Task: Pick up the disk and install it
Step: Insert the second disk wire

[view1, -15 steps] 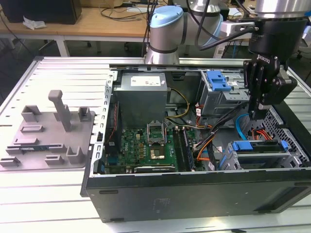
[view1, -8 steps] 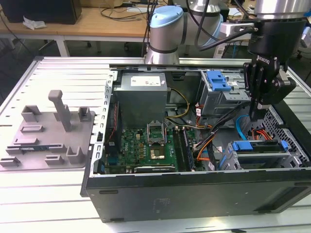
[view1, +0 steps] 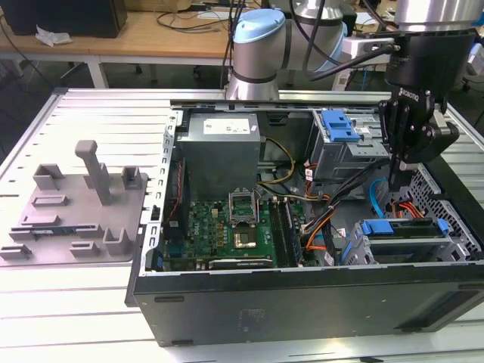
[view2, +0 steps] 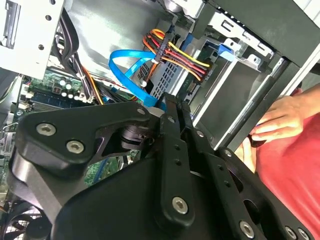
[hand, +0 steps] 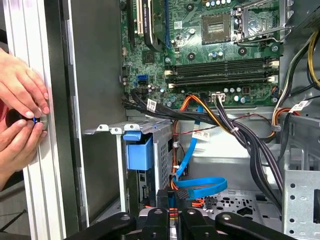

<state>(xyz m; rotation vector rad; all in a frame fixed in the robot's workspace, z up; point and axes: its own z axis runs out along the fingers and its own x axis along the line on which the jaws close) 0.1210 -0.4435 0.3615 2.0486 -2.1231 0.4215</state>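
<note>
Pincer [view1: 398, 181] fingers slightly apart, empty, over drive cage [view1: 408, 242] w/ blue cables.

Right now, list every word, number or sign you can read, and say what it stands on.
None can be read with confidence.
Power supply label: print too small.
Gripper: white lettering on its body, blurred.
Cable tags: print too small.
Motherboard: markings too small.

Cables [view1: 333, 219] across the bay; drive cage [view1: 408, 238] beside end effector [view1: 401, 178]
</note>
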